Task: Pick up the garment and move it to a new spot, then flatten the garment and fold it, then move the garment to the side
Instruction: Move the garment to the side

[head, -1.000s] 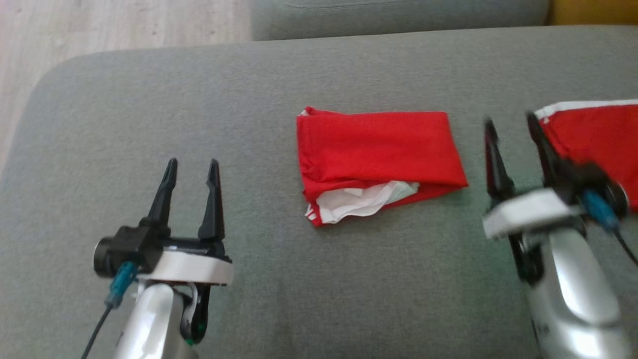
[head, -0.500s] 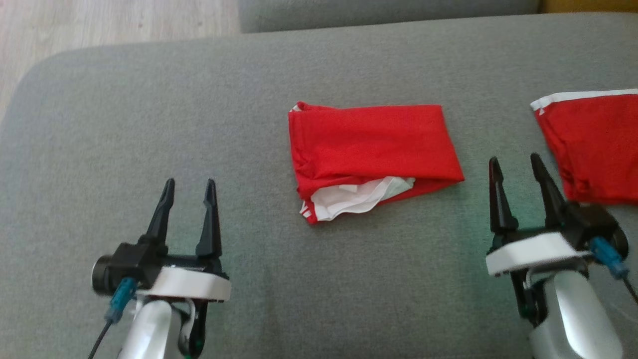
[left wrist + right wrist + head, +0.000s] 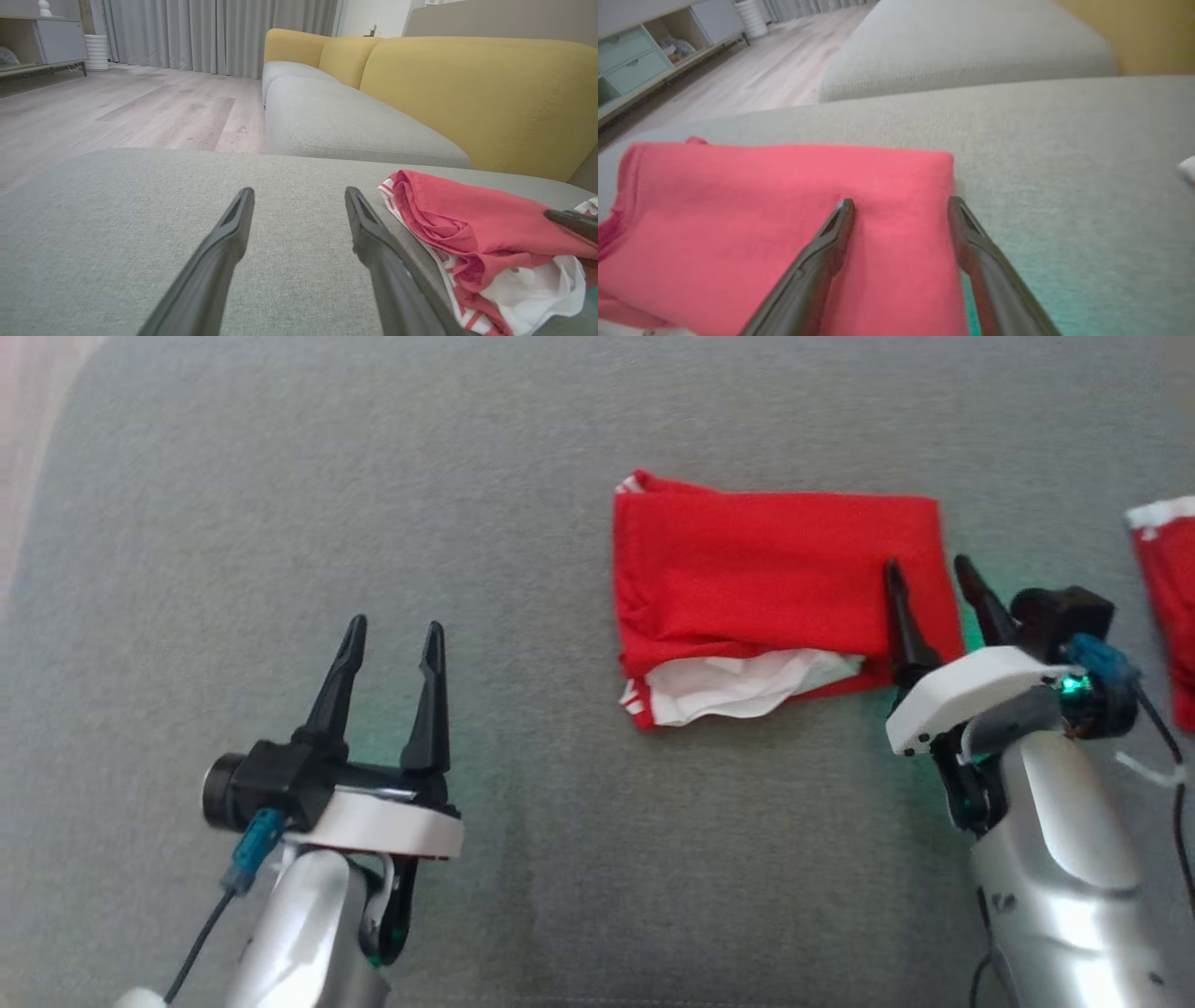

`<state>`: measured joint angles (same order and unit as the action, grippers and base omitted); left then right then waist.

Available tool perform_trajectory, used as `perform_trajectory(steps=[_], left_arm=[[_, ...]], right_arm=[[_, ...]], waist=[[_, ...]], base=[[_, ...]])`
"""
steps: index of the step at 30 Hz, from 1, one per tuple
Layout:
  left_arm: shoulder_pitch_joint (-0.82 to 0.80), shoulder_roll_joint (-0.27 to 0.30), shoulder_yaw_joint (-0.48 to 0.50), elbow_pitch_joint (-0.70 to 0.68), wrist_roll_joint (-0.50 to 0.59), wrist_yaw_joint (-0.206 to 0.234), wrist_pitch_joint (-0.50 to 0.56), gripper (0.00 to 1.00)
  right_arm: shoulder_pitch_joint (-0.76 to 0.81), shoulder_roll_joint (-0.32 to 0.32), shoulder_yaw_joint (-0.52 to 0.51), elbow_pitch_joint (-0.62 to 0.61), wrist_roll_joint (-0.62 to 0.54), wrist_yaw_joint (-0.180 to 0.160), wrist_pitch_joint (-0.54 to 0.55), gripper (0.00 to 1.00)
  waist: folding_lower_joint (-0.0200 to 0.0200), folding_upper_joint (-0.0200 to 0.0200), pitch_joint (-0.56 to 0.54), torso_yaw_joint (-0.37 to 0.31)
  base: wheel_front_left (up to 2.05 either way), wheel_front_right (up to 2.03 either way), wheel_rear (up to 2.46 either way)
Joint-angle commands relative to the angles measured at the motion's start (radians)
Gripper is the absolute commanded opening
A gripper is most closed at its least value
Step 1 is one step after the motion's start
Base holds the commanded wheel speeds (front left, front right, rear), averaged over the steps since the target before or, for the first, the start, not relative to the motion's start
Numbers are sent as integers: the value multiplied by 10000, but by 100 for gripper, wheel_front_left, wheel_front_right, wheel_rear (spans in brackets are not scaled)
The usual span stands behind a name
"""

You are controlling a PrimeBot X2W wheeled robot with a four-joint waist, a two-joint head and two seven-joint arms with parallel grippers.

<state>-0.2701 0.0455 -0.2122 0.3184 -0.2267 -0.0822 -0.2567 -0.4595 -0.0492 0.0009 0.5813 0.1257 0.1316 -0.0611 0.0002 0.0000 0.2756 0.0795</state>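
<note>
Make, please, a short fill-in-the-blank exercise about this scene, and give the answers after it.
1. The folded garment is mostly ___.
2. The left gripper and the right gripper are both ___.
3. The gripper at the garment's edge is the ___ one.
4. The backrest is ___.
Answers: red; open; right; yellow.

The red garment [image 3: 766, 560] lies folded flat on the grey cushion [image 3: 373, 476], white lining showing.

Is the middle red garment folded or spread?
Folded: the garment lies as a compact rectangle, red layers stacked, white fabric showing at its near edge.
</note>
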Motion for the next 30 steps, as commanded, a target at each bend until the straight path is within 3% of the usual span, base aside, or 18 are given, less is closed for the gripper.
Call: perform_trajectory(steps=[1, 11, 22, 30], left_arm=[[-439, 48, 195, -268, -86, 38, -51, 100], [-502, 47, 16, -236, -258, 138, -51, 100], [-287, 47, 80, -168, -254, 150, -51, 100], [-410, 47, -76, -228, -324, 181, -51, 100]], right_arm=[[-282, -11, 194, -81, 19, -9, 71, 100], [-999, -10, -394, 2279, -483, -9, 291, 100], [-1202, -10, -823, 3011, -937, -9, -563, 100], [-1411, -10, -83, 3619, -605, -9, -267, 100]], waist=[[-2, 0, 181, 232], [-2, 0, 155, 565], [-2, 0, -169, 267], [-2, 0, -55, 283]], base=[[0, 0, 0], [0, 0, 0], [0, 0, 0], [0, 0, 0]])
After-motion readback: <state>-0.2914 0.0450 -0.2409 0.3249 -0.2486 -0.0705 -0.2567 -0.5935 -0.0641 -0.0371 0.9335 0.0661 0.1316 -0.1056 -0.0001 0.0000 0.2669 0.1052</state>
